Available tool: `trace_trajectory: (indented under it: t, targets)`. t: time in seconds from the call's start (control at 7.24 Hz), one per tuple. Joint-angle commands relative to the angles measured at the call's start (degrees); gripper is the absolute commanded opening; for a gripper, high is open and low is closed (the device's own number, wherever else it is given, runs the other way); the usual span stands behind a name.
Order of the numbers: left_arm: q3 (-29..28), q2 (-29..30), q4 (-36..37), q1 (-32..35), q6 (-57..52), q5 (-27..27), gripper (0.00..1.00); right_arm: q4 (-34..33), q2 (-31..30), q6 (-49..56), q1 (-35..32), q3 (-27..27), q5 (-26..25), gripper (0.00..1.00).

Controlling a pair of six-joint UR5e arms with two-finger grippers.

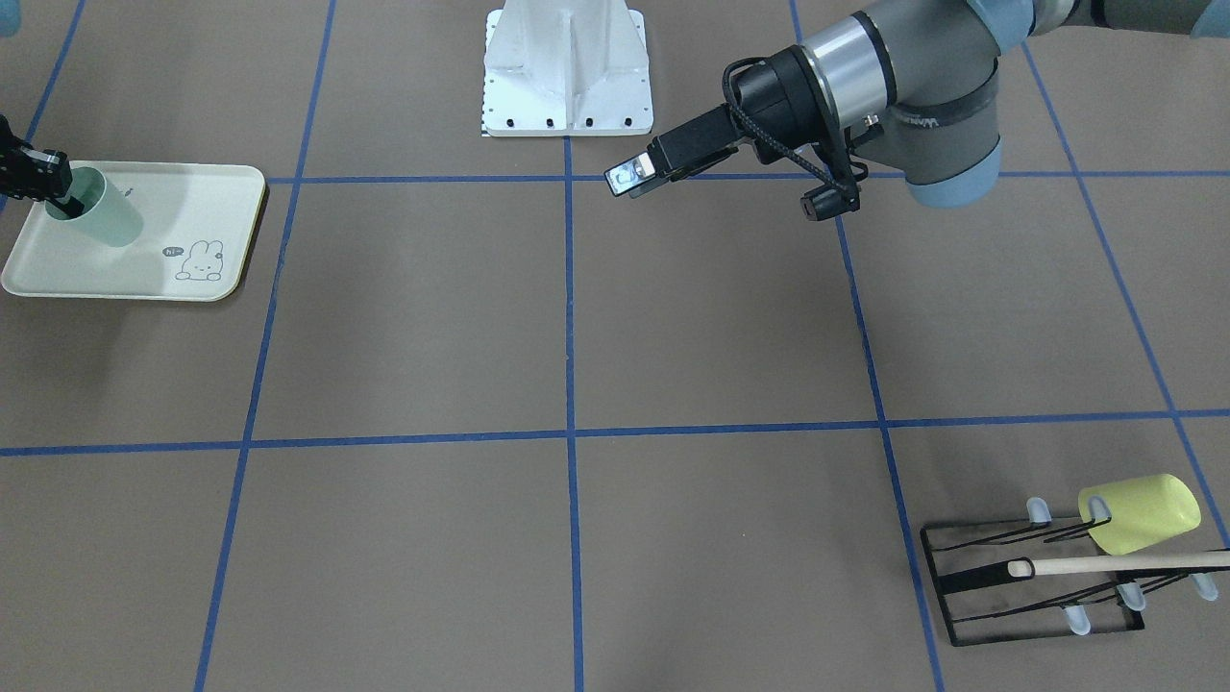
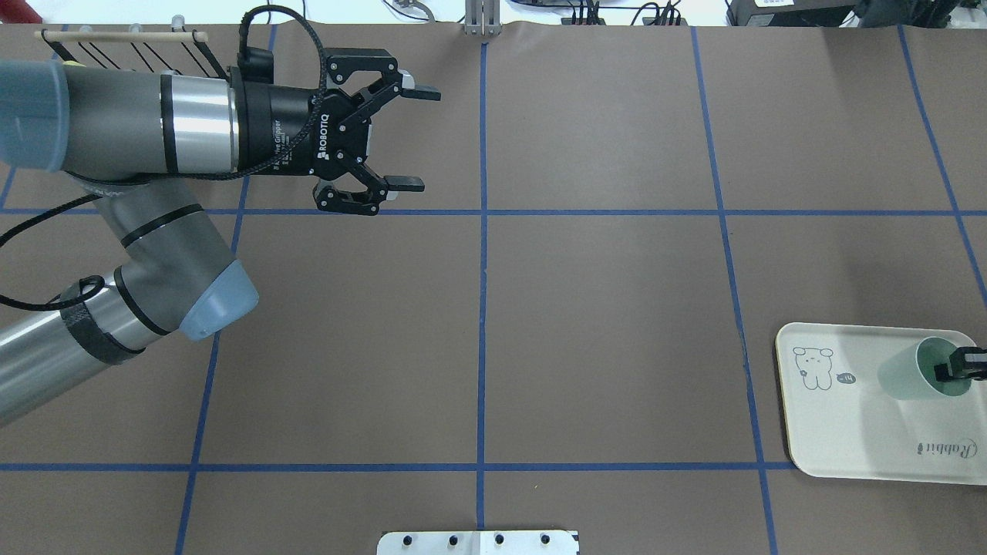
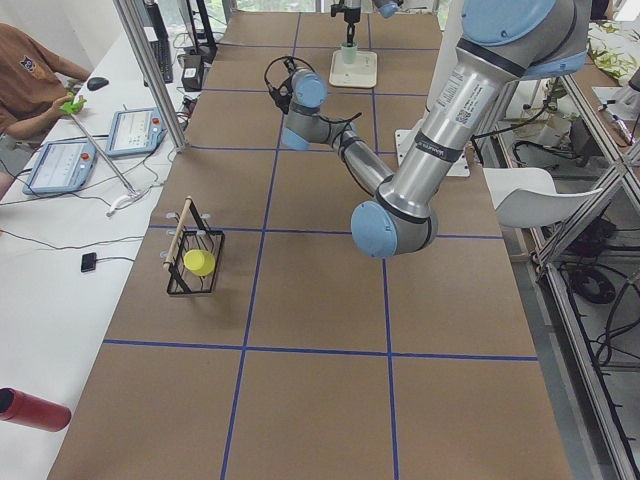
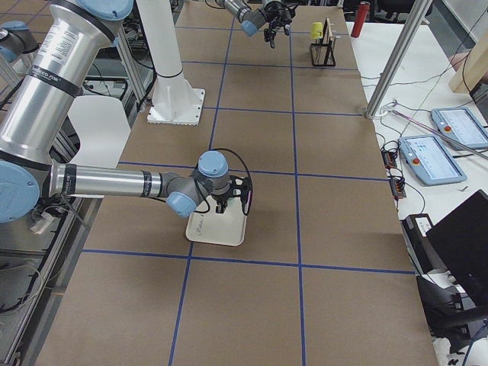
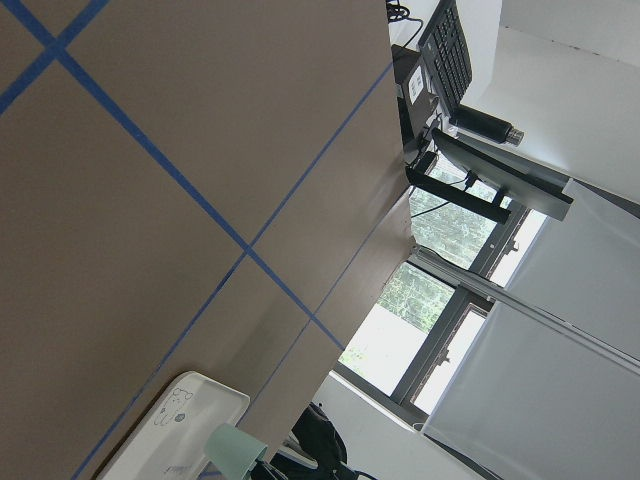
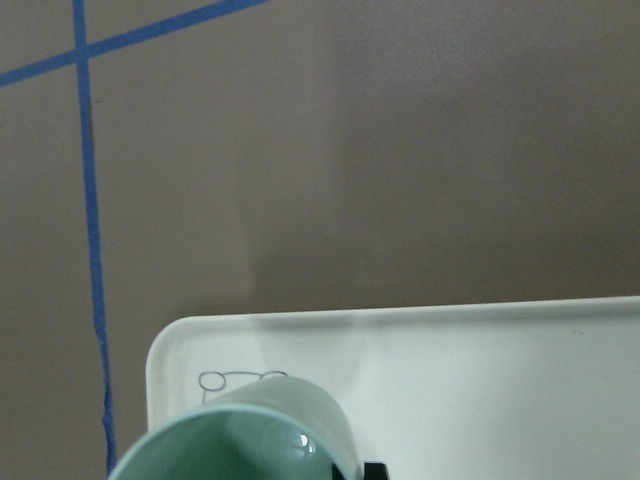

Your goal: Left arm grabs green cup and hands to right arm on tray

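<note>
Now, right claw (image 2: 954, 370) pinching the green cup (image 2: 898, 378) by its rim over the tray (image 2: 848, 432), left claw (image 2: 422, 139) spread wide above the bench (image 2: 601, 308), well apart

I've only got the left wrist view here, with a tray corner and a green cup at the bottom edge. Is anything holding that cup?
Observer: The right end effector grips the green cup by its rim, one finger inside, over the tray.
Reviewer: And the left one?
Observer: The left end effector is open and empty, far across the table.
Reviewer: Any other cup?
Observer: A yellow cup is on the wire rack.
</note>
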State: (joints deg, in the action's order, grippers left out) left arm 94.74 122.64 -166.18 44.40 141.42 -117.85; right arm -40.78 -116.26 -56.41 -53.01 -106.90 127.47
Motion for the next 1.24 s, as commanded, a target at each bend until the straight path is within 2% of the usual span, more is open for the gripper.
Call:
trace_trajectory:
  t: [0.0, 0.28, 0.41, 0.55, 0.83, 0.97, 1.11]
  targets:
    - [0.0, 0.06, 0.77, -0.1, -0.09, -0.18, 1.0, -0.18, -0.19, 0.25, 2.29, 0.98, -1.35, 0.0]
    - [0.0, 0.23, 0.86, -0.19, -0.09, -0.18, 1.0, -0.18, 0.16, 0.25, 2.56, 1.95, -1.44, 0.0]
    - [0.0, 0.24, 0.95, -0.19, -0.09, -0.18, 1.0, -0.18, -0.01, 0.25, 2.65, 1.96, -1.35, 0.24]
    - [0.0, 0.32, 0.95, -0.19, -0.09, -0.18, 1.0, -0.18, -0.19, 0.08, 2.47, 2.04, -1.43, 0.99]
    - [0.18, 1.55, 4.18, 0.24, -0.35, -1.58, 1.0, -0.18, -0.37, 0.16, 0.99, -0.05, -0.39, 1.0]
    - [0.18, 1.55, 5.94, 2.16, -0.96, -2.98, 1.0, -0.18, -1.32, 0.16, -3.11, -2.59, 2.23, 1.0]
    - [0.79, 1.47, 9.27, 4.96, -6.19, -6.83, 1.0, 0.08, -1.07, 1.38, -10.64, -3.31, 5.82, 1.0]
